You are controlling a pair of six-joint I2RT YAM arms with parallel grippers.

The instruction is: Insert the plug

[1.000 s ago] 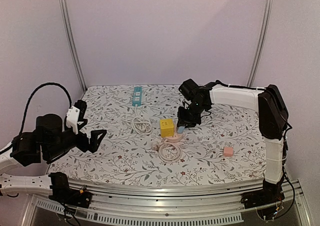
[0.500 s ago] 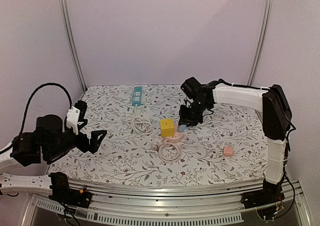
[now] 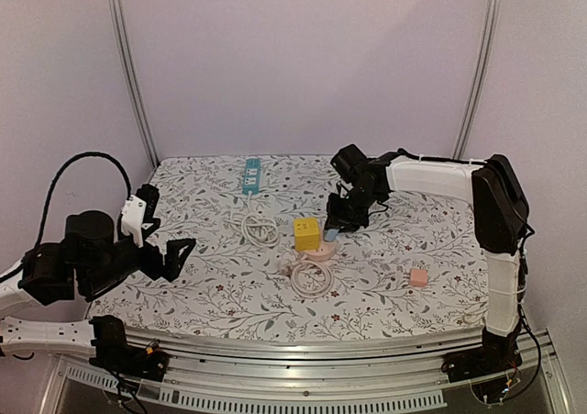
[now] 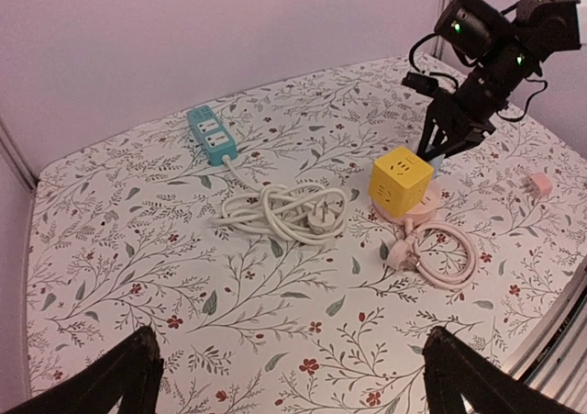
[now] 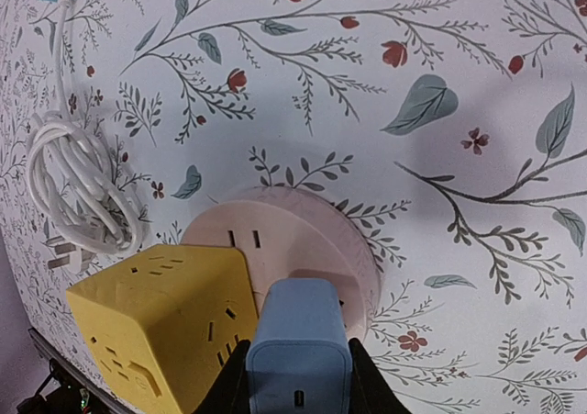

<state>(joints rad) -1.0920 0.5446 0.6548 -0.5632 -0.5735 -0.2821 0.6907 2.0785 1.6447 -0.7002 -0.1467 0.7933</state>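
My right gripper (image 3: 336, 229) is shut on a light blue plug (image 5: 298, 336) and holds it on the round pink power strip (image 5: 303, 249), close beside the yellow cube socket (image 5: 165, 327). Whether its prongs are in the pink strip's slots is hidden under the plug. In the top view the blue plug (image 3: 332, 237) shows just right of the yellow cube (image 3: 306, 233). The pink strip's coiled cord (image 3: 312, 276) lies in front of it. My left gripper (image 3: 179, 253) is open and empty, high over the near left of the table, far from the plug.
A teal power strip (image 3: 251, 174) lies at the back, its white cord bundled (image 3: 260, 227) left of the yellow cube. A small pink adapter (image 3: 418, 277) sits at the near right. The table has a floral cloth (image 3: 385, 295).
The right gripper with the blue plug shifted slightly back and forth beside the yellow cube and sits about where it was. The left arm has not moved.
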